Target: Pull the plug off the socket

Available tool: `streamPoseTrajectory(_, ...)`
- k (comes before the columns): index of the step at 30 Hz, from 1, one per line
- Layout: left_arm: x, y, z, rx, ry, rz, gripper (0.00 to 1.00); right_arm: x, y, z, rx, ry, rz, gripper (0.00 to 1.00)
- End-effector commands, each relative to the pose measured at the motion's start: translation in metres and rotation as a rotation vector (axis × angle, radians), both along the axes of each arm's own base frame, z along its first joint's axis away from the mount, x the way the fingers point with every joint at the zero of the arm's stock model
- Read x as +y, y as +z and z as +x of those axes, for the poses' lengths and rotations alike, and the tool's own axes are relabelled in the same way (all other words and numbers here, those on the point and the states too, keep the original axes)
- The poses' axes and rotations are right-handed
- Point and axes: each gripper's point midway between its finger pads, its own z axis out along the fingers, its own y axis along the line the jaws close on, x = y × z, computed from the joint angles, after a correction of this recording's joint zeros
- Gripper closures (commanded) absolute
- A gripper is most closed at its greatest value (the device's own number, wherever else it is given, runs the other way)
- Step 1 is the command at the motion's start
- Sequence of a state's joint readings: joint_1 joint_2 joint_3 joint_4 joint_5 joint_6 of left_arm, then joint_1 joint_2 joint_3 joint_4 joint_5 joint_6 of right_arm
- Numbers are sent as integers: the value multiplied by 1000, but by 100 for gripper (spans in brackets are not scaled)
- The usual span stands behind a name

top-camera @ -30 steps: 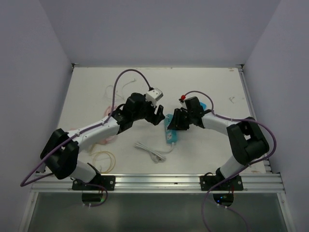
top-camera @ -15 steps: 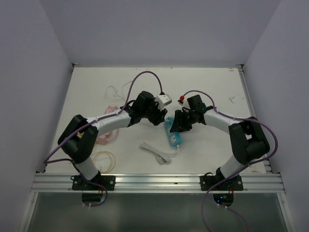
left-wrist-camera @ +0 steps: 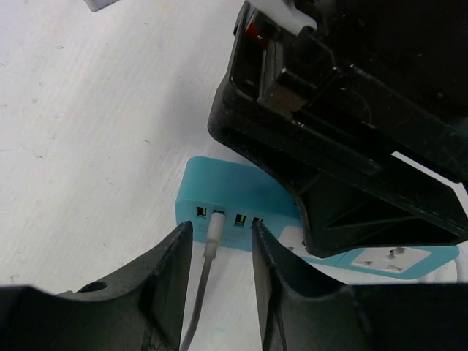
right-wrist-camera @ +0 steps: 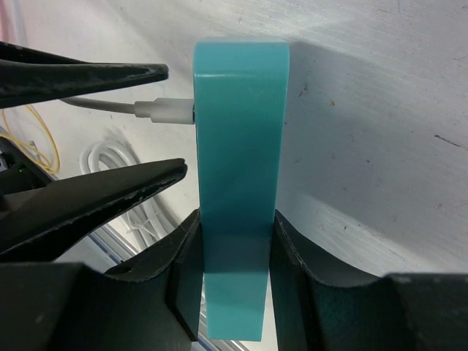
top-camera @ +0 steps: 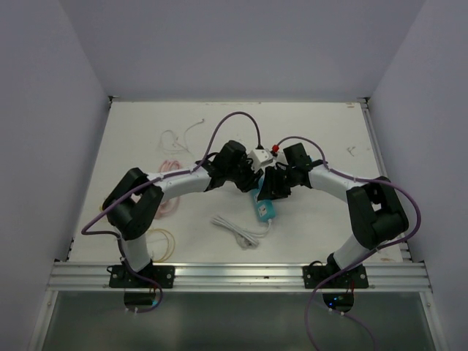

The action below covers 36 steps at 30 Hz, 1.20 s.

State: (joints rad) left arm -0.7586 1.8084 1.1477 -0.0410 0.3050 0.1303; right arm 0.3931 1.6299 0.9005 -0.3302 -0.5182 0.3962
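Observation:
The socket [top-camera: 264, 208] is a teal power strip lying on the white table. My right gripper [right-wrist-camera: 235, 219] is shut on its body, one finger on each long side. In the left wrist view the socket [left-wrist-camera: 232, 191] shows a row of small ports, and the white plug [left-wrist-camera: 216, 232] sits in the second one, its grey cord trailing toward the camera. My left gripper [left-wrist-camera: 219, 235] straddles the plug with its jaws open; a narrow gap shows on each side. From the right wrist view the plug [right-wrist-camera: 170, 111] juts from the socket's [right-wrist-camera: 238, 131] left side between the left gripper's black fingers [right-wrist-camera: 95, 73].
A coiled white cable [top-camera: 239, 228] lies just in front of the socket. A yellow loop [top-camera: 158, 240] and pink bands [top-camera: 167, 209] lie near the left arm's base. Thin white wire [top-camera: 180, 136] sits at the back left. Both grippers [top-camera: 262, 183] crowd together mid-table.
My left arm has swung right to the socket and its jaws have narrowed around the plug. The right gripper has kept its hold on the socket.

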Motion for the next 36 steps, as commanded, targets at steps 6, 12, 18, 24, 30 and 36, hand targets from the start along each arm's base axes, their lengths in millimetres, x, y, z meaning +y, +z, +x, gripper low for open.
streamPoseTrajectory(6, -8, -1, 3, -9, -65, 15, 69, 1, 10, 7, -32, 11, 12, 100)
streamPoseTrajectory(12, -9, -7, 1, 5, -86, 30, 79, 0, 9, 7, -40, 10, -1, 100)
streamPoseTrajectory(18, -13, -6, -3, 30, -107, 16, 100, -5, 5, 7, -46, 2, -28, 100)
streamPoseTrajectory(24, -14, 0, -6, 31, -127, 10, 100, -14, -7, 5, -34, -19, -80, 100)
streamPoseTrajectory(30, -8, 4, -10, 27, -126, 18, 100, -29, -32, 0, 34, -68, -173, 100)
streamPoseTrajectory(36, 1, 10, -15, 13, -118, 32, 100, -45, -46, -1, 68, -123, -254, 100)
